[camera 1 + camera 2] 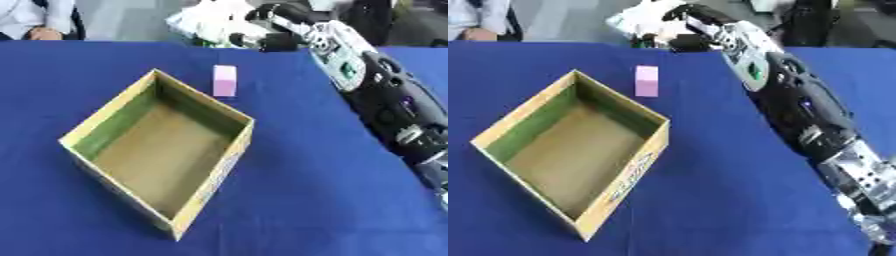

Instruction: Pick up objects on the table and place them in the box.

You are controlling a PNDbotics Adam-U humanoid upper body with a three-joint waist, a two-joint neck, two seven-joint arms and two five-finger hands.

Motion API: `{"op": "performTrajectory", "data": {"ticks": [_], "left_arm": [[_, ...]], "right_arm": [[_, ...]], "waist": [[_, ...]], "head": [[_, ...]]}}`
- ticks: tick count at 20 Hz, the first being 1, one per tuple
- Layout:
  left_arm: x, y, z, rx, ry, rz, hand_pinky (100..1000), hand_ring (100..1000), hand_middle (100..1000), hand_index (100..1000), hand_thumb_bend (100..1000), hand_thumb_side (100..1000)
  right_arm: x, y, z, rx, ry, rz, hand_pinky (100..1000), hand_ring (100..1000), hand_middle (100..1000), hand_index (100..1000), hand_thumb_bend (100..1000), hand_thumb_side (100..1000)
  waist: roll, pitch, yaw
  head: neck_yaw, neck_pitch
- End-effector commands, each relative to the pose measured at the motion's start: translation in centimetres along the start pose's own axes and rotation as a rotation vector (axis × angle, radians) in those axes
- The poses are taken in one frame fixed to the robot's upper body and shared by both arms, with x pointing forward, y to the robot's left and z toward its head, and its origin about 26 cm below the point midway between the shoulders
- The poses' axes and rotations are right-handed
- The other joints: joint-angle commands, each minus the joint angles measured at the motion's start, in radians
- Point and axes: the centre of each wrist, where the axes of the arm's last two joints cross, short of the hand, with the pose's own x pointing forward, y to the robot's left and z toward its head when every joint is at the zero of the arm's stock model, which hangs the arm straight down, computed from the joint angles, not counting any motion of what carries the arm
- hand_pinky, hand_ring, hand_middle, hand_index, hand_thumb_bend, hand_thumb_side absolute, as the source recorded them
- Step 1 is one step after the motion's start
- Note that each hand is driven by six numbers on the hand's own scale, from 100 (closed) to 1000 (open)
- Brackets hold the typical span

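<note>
A blue cloth covers the table (332,210) and fills nearly all of both views, running back to a far edge where the floor and some dark furniture begin.

On it, left of centre, sits an open cardboard box (219,175), turned so that one corner points toward the robot and another toward the far edge. Its walls are tan on the rims, its inner left wall looks green, and its brown floor shows bare. One outer side wall carries pale printing that is too blurred to read.

The robot's right arm (798,107) comes in from the lower right corner and stretches diagonally up across the cloth toward the far edge. It is black along most of its length, with silver parts near the bottom corner and a white section bearing a small green patch closer to the wrist.

The right hand (677,31) lies at the far edge of the table, beyond the box, a mix of white and black shapes. Whether its fingers are spread or curled cannot be told here, nor whether it holds anything.

A small pink block (225,80) stands upright on the cloth just beyond the far right wall of the box, outside it and apart from the wall. It lies near the right hand, with blue cloth showing between them.
</note>
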Motion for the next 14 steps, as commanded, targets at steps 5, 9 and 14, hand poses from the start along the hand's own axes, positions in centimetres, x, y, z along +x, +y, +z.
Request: {"op": "performTrajectory", "data": {"ticks": [5,9,14], "left_arm": [[0.7,0.3,-0.8,-0.005,-0.039,-0.003,833,862,896,718,100,708],[0.7,0.3,-0.8,-0.004,-0.039,-0.002,833,862,897,718,100,709],[0.7,0.2,-0.8,-0.003,-0.039,0.001,833,862,899,717,100,710]], "right_arm": [[0.8,-1.7,-0.6,-0.044,-0.025,0.033,944,939,898,937,506,1000],[1.3,-1.5,-1.0,-0.032,-0.031,0.053,958,943,898,940,523,999],[1.3,-0.6,-1.3,0.069,-0.029,0.076,982,959,902,955,516,813]], "waist": [[0.003,-0.019,0.005],[0.002,-0.019,0.006],[0.001,-0.017,0.012]], "head": [[-0.009,-0.004],[-0.011,-0.009],[-0.015,-0.012]]}}
